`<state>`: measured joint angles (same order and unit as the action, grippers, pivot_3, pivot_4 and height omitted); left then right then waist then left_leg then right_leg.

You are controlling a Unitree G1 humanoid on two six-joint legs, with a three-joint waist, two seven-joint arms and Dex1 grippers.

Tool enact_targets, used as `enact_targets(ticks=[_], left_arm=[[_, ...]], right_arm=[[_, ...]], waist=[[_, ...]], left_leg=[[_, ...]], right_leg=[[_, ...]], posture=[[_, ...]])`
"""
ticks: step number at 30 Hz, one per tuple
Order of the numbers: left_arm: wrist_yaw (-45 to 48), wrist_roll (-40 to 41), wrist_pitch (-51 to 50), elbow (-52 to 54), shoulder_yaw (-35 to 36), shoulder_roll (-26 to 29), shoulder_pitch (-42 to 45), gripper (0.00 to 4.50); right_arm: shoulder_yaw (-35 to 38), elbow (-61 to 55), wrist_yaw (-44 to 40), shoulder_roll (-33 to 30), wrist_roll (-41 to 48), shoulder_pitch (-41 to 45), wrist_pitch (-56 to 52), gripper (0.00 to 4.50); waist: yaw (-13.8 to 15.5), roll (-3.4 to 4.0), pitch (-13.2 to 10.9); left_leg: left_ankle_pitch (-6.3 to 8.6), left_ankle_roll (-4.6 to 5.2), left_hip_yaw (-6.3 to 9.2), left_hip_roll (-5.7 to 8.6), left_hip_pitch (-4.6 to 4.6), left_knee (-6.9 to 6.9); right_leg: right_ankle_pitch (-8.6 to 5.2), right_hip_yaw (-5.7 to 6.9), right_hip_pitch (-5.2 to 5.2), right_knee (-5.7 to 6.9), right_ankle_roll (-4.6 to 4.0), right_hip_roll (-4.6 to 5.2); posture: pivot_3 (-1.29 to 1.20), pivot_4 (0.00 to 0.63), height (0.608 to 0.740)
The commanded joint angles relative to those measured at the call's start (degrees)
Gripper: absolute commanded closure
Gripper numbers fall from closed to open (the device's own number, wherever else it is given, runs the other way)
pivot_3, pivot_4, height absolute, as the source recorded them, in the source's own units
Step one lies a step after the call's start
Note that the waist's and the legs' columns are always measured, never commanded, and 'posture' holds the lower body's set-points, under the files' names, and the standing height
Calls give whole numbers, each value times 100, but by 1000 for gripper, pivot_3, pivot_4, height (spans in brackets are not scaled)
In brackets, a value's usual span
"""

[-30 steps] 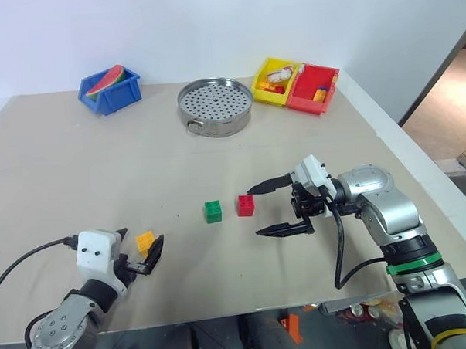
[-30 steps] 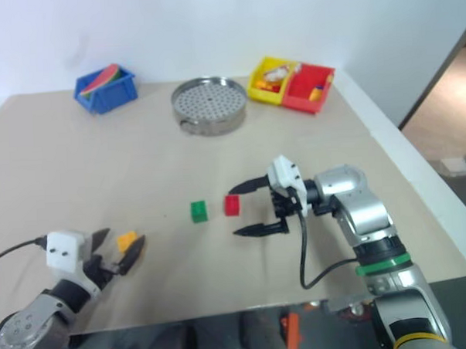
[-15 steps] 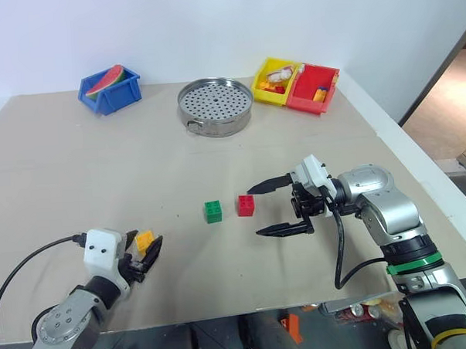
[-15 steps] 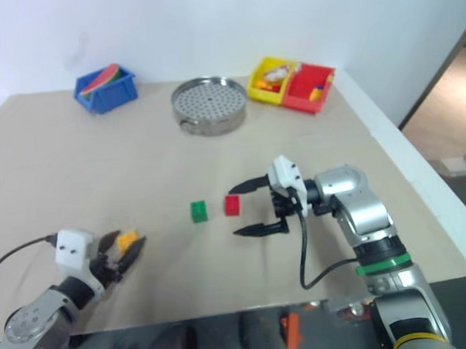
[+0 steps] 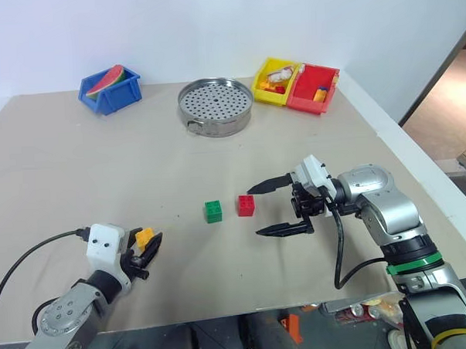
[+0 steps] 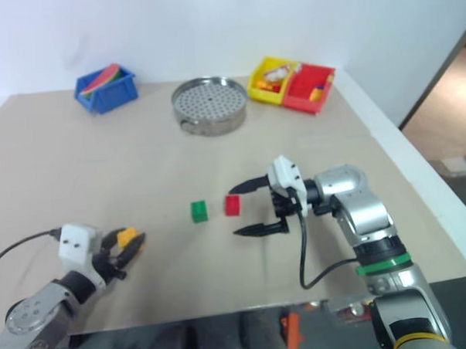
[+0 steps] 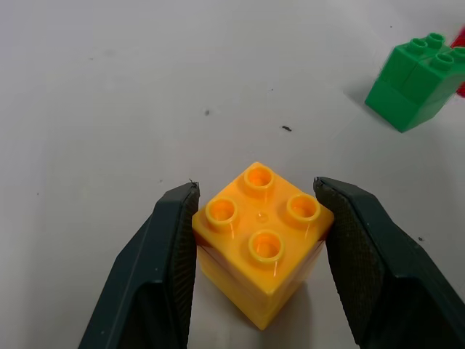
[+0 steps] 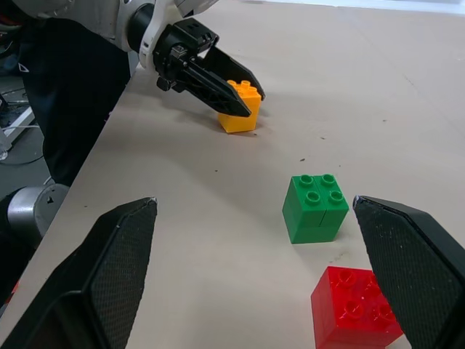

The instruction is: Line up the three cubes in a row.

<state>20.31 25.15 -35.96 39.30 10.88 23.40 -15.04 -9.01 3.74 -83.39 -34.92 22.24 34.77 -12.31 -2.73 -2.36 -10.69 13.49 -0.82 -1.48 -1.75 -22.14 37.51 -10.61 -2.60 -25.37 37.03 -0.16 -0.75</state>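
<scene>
Near the table's front edge (image 5: 224,314) (open tabletop beyond), left pincer (image 7: 256,254) grips yellow-orange cube (image 7: 261,240).

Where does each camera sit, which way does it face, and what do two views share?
Head views: look forward and down over the table, both arms showing.
Left wrist view: looks along the left gripper, its jaws closed against the yellow-orange cube.
Right wrist view: looks between the open jaws of the right gripper across the tabletop.
Shared: both wrist views show the green cube.
</scene>
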Motion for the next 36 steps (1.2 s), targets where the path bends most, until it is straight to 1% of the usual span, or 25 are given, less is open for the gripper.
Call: enact_targets(ticks=[1, 5, 11, 17, 24, 29, 32, 36], left_arm=[[278, 53, 125, -102, 36, 221, 177, 2559], [505, 23, 252, -365, 74, 387, 385, 2559], [834, -89, 497, -766, -67, 583, 779, 2559], [1095, -202, 691, -1033, -255, 666, 1113, 2559], [1476, -263, 859, -1523, -473, 771, 1706, 2559], [1767, -300, 977, -1881, -581, 849, 2036, 2559], [1863, -383, 1063, -2225, -685, 847, 2353, 2559], [1971, -462, 1151, -2494, -796, 782, 2554, 2559]], right_arm=[[46, -55, 0, -36, 10, 98, 41, 0], [41, -40, 10, -24, -6, 112, 47, 0], [61, -66, 63, -31, 1, 102, 20, 0], [56, -118, 92, -62, 8, 76, -12, 0], [67, -131, 150, -41, 35, 142, -109, 0], [207, -245, 372, 64, 271, 205, -449, 0], [299, -226, 562, 155, 317, 237, -431, 0], [288, -204, 634, 165, 303, 217, -340, 0]], waist=[[-1, 1, 0], [-1, 1, 0], [1, 0, 0], [2, 0, 0], [6, 0, 0], [7, 0, 0], [12, 0, 0], [13, 0, 0]], left_leg=[[0, 0, 1, 0, 0, 0], [0, 0, 0, -1, -1, -1], [0, 0, -1, 0, -2, -1], [0, 0, -2, -1, -3, -2], [0, 0, -4, 0, -2, -1], [0, 0, -3, -1, -4, -3], [0, 0, -2, -1, -5, -2], [0, 0, -3, 0, -5, -1]], right_leg=[[0, 1, 0, 0, 0, -1], [0, 0, -1, 0, 0, 0], [0, 0, -1, 0, 0, 2], [0, -1, -1, 0, 0, 1], [2, -3, 0, 0, 4, 1], [5, -2, 0, 0, 9, 0], [12, -1, -1, 0, 20, 0], [12, -2, 1, 0, 20, 1]], posture=[[0, 150, 740], [0, 150, 740], [0, 150, 740], [0, 150, 740], [0, 150, 740], [0, 150, 740], [0, 150, 740], [0, 150, 740]])
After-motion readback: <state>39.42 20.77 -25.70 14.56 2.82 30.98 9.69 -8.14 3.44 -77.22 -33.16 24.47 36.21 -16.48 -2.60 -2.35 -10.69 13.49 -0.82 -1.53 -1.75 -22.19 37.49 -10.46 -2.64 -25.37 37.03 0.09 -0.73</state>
